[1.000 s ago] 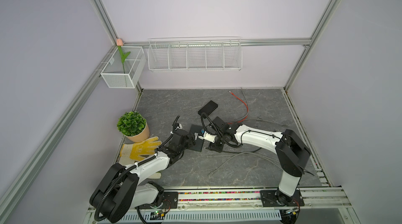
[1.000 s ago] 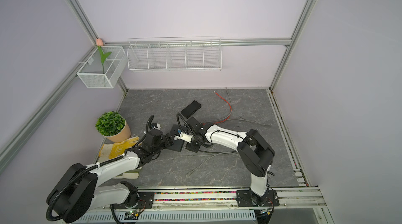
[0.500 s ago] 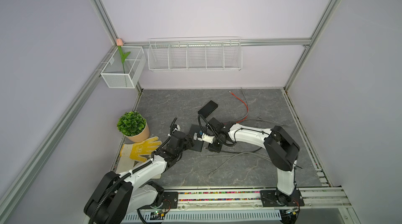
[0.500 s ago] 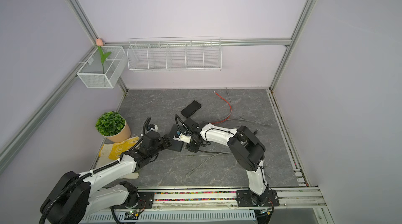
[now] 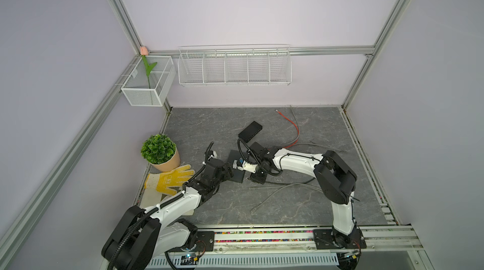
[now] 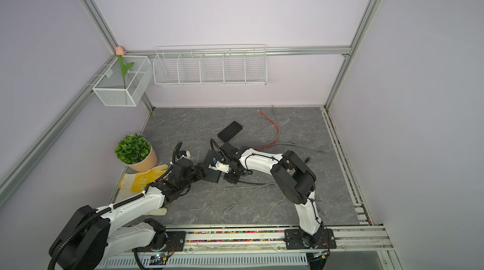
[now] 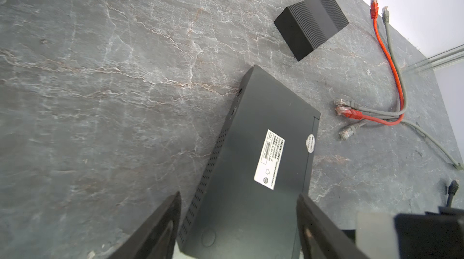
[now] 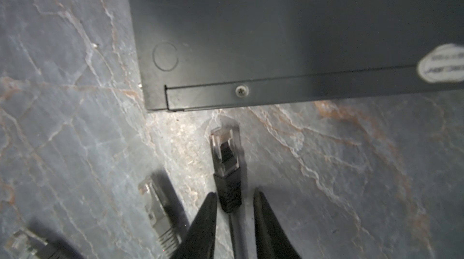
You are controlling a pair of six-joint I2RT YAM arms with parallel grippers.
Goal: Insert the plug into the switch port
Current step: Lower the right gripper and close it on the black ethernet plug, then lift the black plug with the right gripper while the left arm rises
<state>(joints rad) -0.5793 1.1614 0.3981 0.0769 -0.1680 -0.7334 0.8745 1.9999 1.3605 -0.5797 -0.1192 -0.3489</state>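
Only the right wrist view is showing the plug [image 8: 224, 149] clearly. It is lying flat on the bench [image 8: 75, 94], with its clear tip pointing at the edge of the switch [image 8: 276, 31] and just apart from it. In both top views this plug is too small to make out.

The left wrist view is showing a red cable [image 7: 352, 114] and a small black box [image 7: 311, 24] beyond the switch.

In a top view a mesh basket [image 5: 142, 98] on the wall is holding a flower [image 5: 148, 69]. A pot [image 5: 169, 165] is holding a green plant [image 5: 158, 148], just beside a yellow glove [image 5: 170, 179].

The right gripper [image 8: 234, 192] is standing narrowly open around the plug's black boot, with a thin gap showing on one side. The left gripper [image 7: 238, 196] is keeping its fingers wide on both sides of the switch; whether they are pressing it I cannot tell.
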